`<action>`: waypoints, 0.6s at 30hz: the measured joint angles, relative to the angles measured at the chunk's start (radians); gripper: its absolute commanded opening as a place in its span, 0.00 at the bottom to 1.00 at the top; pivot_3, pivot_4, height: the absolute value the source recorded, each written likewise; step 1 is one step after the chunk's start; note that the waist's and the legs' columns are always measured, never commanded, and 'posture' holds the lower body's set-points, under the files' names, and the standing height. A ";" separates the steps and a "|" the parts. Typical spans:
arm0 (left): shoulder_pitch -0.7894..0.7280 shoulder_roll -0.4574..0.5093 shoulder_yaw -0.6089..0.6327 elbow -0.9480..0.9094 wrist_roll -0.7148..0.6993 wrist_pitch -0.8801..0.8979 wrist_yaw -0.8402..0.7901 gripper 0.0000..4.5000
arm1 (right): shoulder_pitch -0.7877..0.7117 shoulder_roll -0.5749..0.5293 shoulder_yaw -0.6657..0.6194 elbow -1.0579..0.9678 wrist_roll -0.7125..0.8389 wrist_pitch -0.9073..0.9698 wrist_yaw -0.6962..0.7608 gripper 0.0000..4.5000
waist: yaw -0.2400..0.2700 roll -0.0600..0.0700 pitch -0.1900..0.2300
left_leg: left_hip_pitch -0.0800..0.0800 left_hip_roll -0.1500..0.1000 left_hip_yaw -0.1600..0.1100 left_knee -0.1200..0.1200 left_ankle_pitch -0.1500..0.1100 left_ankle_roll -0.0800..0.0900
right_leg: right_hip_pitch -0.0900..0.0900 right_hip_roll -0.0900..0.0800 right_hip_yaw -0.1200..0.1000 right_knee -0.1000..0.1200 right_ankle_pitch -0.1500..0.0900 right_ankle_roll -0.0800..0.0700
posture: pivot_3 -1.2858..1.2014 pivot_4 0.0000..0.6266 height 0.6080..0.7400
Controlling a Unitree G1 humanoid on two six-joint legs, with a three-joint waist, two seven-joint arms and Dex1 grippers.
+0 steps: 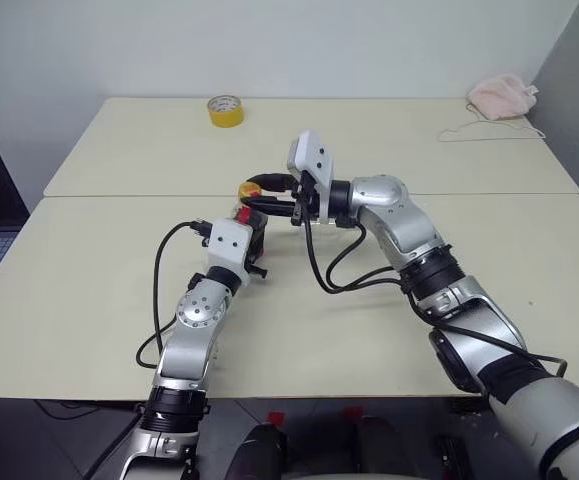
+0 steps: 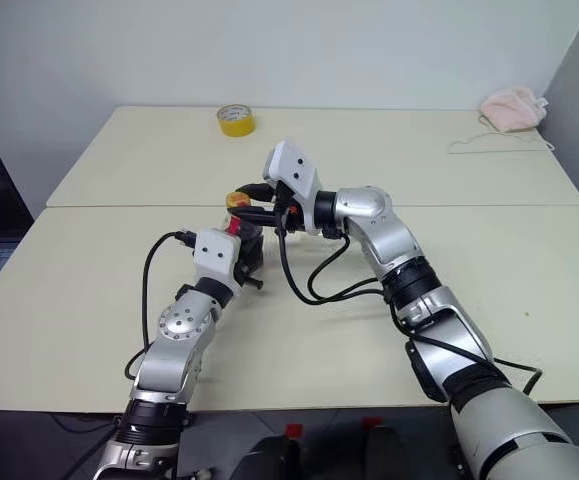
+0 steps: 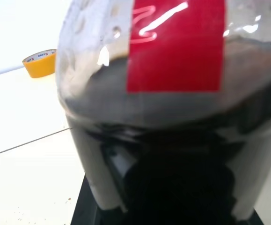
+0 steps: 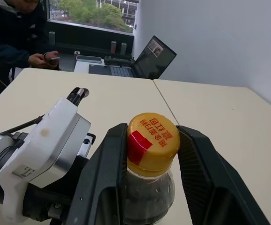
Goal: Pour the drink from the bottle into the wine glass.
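Desk [image 1: 389, 300] spans frame. Bottle [image 3: 172, 117] w/ dark drink [image 3: 182, 154] at frame center, upright, body clamped in left claw [image 1: 254, 240]. Right claw [image 4: 149, 154] w/ fingers either side of yellow cap [image 4: 153, 140], touching. Tape roll [image 1: 225, 110] upper left.

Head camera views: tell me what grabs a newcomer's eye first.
At the middle of the cream table, the left gripper clamps a small bottle of dark drink while the right gripper pinches its yellow cap from the side. A yellow tape roll sits at the far edge, a pink cloth in the far right corner.
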 measured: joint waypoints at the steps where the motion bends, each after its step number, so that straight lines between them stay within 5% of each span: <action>1: 0.002 0.000 0.000 0.000 0.000 0.000 0.000 0.22 | 0.000 0.000 0.000 0.001 0.000 0.000 0.004 0.27 | 0.000 0.000 0.000 | 0.000 0.000 0.000 0.000 0.000 0.000 | 0.000 0.000 0.000 0.000 0.000 0.000 | 0.52 0.24 1.00; 3: 0.008 0.000 -0.001 -0.006 0.000 0.000 -0.002 0.22 | 0.001 -0.004 -0.001 -0.002 0.001 0.006 0.018 0.27 | 0.000 0.000 0.000 | 0.000 0.000 0.000 0.000 0.000 0.000 | 0.000 0.000 0.000 0.000 0.000 0.000 | 0.52 0.24 1.00; 4: 0.010 0.000 -0.001 -0.009 0.000 0.000 -0.005 0.22 | 0.002 -0.005 -0.002 -0.008 0.002 0.014 0.020 0.44 | 0.000 0.000 0.000 | 0.000 0.000 0.000 0.000 0.000 0.000 | 0.000 0.000 0.000 0.000 0.000 0.000 | 0.52 0.24 1.00; 11: 0.026 0.003 0.007 -0.026 -0.008 0.000 -0.017 0.22 | 0.065 -0.079 -0.090 -0.093 0.019 0.117 0.006 0.99 | 0.005 0.000 0.000 | -0.001 -0.001 0.000 0.000 0.000 0.000 | 0.000 -0.001 0.000 0.000 0.000 0.000 | 0.52 0.24 1.00; 18: 0.028 0.000 0.019 -0.027 -0.013 -0.003 -0.017 0.22 | 0.267 -0.096 -0.130 -0.523 0.133 0.377 -0.054 0.99 | 0.004 0.000 0.000 | -0.002 0.000 0.000 0.000 0.000 0.000 | -0.001 -0.001 0.000 0.000 0.000 0.000 | 0.52 0.24 1.00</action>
